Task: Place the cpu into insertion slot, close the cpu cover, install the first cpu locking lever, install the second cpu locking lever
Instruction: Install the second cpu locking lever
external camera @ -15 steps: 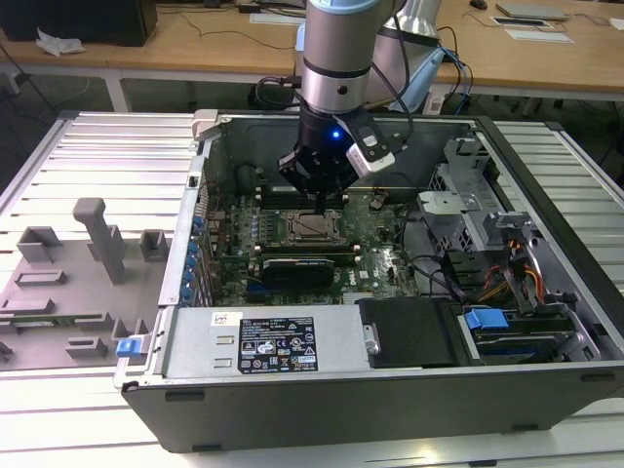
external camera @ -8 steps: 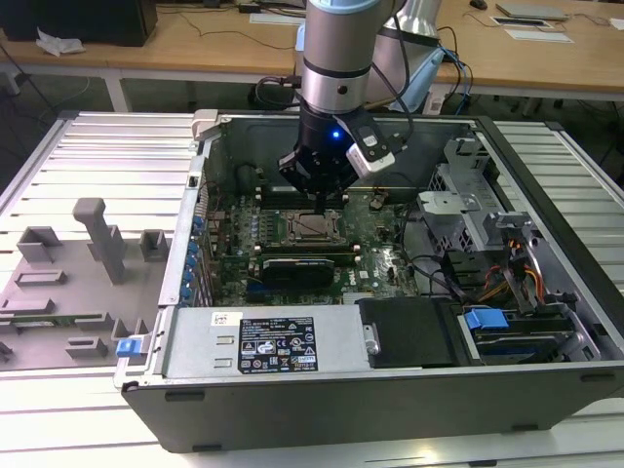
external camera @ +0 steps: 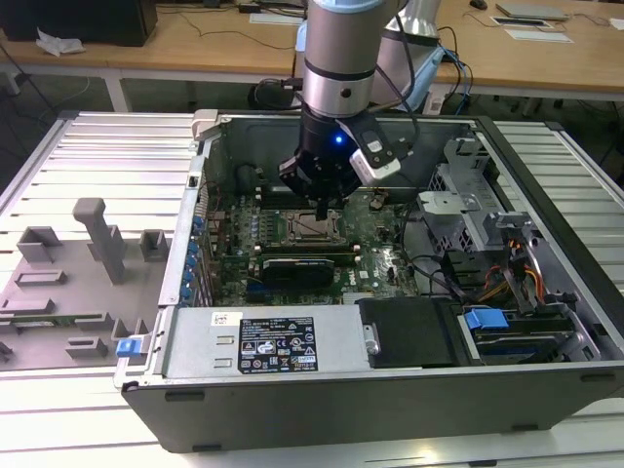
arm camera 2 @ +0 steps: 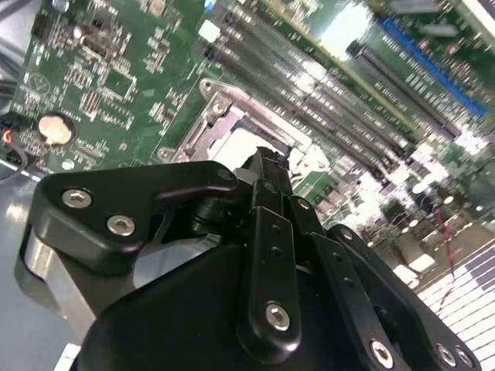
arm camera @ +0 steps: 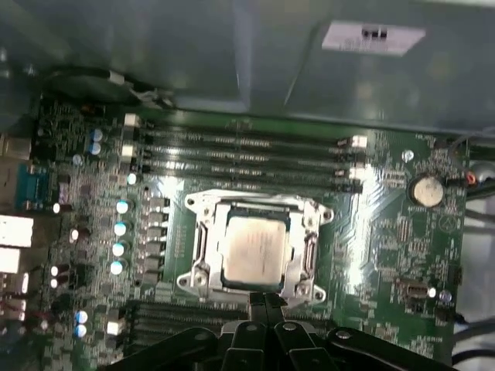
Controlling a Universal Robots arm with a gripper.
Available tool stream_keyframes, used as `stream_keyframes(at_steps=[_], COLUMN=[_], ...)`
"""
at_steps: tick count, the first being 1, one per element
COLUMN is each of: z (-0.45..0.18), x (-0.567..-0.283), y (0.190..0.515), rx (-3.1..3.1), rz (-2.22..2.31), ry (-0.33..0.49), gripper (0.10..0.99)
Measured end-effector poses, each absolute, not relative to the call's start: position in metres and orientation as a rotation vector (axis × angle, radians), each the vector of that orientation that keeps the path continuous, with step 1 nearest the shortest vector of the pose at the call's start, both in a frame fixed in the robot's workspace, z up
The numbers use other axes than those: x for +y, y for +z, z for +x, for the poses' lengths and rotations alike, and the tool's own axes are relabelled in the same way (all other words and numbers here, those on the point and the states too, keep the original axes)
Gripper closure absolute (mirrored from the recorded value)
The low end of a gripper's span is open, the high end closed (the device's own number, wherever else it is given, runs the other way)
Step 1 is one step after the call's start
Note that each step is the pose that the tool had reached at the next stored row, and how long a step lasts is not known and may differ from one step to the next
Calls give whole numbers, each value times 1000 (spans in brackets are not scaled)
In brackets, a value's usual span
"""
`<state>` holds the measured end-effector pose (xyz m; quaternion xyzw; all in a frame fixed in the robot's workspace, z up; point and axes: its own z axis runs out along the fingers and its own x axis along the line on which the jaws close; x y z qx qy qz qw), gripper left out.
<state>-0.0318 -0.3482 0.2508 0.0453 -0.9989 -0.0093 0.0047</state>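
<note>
The cpu (arm camera: 254,249), a pale silver-grey square, lies flat in the insertion slot (arm camera: 193,280) on the green board. The cpu cover (arm camera: 203,232), a silvery frame with a square window, lies down around the chip. I cannot make out how the locking levers stand. My gripper (arm camera: 267,300) hovers just off one edge of the socket with its two black fingers pressed together and nothing between them. In the second wrist view the fingertips (arm camera 2: 267,164) sit right over the socket rim (arm camera 2: 213,108). In the exterior view my gripper (external camera: 322,208) hangs above the cpu (external camera: 314,228) inside the open computer case.
Long memory slots (arm camera: 240,151) run along both sides of the socket. A black card (external camera: 307,265) lies just in front of it, with the power supply (external camera: 283,341) nearer still. A drive cage and cables (external camera: 487,253) fill the exterior view's right. Grey fixtures (external camera: 97,239) stand outside the case.
</note>
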Motion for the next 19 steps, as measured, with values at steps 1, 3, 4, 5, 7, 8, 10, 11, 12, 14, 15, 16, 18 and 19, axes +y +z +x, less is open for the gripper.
stream_keyframes(at_steps=[1, 3, 4, 5, 7, 8, 10, 11, 12, 14, 15, 16, 18, 19], z=[-32, -32, -32, -32, -37, -40, -45, -47, -48, -48, -48, -48, -49, -51], x=[-351, -358, -360, -362, -362, -362, -362, -362, -362, -362, -362, -363, -363, -363], y=[251, 251, 251, 251, 248, 247, 243, 242, 241, 240, 240, 237, 235, 233], rx=[-3129, -3129, -3129, -3129, -3129, -3129, -3129, -3129, -3129, -3129, -3129, -3129, -3129, -3129], rz=[142, 142, 142, 142, 142, 142, 142, 142, 141, 141, 141, 139, 137, 135], ry=[-29, -29, -29, -28, -27, -27, -28, -29, -30, -30, -31, -40, -43, -46], gripper=[980, 980, 980, 980, 980, 980, 980, 980, 980, 980, 980, 980, 980, 980])
